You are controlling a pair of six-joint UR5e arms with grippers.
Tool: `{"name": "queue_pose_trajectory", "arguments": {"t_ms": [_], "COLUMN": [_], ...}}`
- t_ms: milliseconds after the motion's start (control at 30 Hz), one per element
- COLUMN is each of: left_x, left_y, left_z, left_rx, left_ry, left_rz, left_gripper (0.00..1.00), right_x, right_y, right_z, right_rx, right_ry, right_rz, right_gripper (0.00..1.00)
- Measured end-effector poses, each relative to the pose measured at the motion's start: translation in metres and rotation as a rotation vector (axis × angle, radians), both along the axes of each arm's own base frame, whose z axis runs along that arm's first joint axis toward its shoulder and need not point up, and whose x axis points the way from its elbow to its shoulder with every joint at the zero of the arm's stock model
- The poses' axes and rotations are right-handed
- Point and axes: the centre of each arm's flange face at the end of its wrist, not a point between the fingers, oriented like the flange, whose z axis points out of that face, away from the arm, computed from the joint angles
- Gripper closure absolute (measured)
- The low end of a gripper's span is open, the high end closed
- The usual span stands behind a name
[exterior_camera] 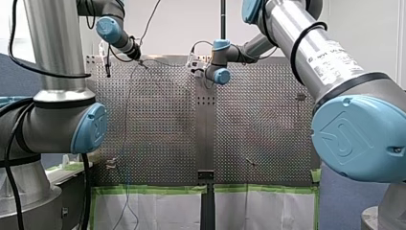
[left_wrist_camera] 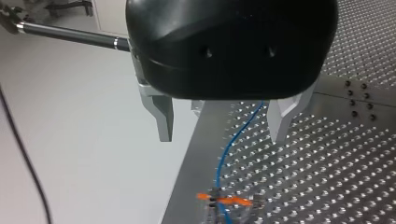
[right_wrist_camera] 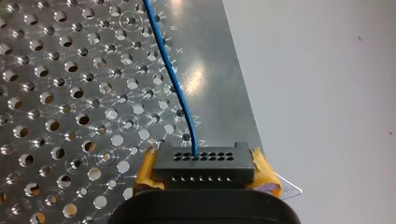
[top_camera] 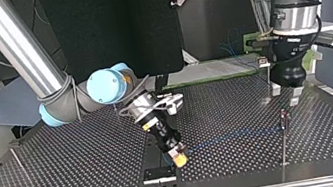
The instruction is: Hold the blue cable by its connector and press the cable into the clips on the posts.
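Note:
My right gripper [right_wrist_camera: 204, 171] has yellow pads [right_wrist_camera: 267, 177] shut on a black connector [right_wrist_camera: 204, 161] with a row of small holes. The blue cable [right_wrist_camera: 173, 74] leaves one of those holes and runs ahead over the perforated plate. In the top view my right gripper [top_camera: 180, 158] is low near the table's near edge, and the blue cable [top_camera: 232, 137] stretches from it towards a thin post [top_camera: 285, 118]. My left gripper [left_wrist_camera: 223, 123] is black with metal fingers [left_wrist_camera: 161, 116], open above the blue cable [left_wrist_camera: 233, 140], which passes through an orange-tipped clip [left_wrist_camera: 224, 201]. My left gripper [top_camera: 286, 95] hovers at the top view's right.
The perforated table [top_camera: 64, 165] has a smooth metal strip down its middle and a black bracket [top_camera: 159, 173] at its near edge. A thin rod [top_camera: 18, 162] stands at the top view's left. A black rod [left_wrist_camera: 70, 35] lies beyond the table beside my left gripper.

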Motion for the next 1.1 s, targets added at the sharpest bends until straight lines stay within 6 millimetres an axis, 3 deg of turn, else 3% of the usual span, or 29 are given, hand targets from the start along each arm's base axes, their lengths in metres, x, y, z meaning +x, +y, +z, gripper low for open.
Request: {"name": "queue_pose_trajectory", "arguments": {"t_ms": [200, 1100], "left_x": [0.0077, 0.0075], "left_y": [-0.0018, -0.0044], "left_z": [-0.0112, -0.0107], "left_rx": [0.041, 0.065], "left_ry": [0.027, 0.017], "left_rz": [0.018, 0.033], "left_gripper": [0.00, 0.00], "right_x": [-0.0002, -0.0010], "right_y": [0.0002, -0.0013], "right_z": [0.0000, -0.0025], "right_rx": [0.003, 0.007], "right_ry": [0.002, 0.006], "right_rz": [0.000, -0.001], "right_gripper": [1.00, 1.00]}}
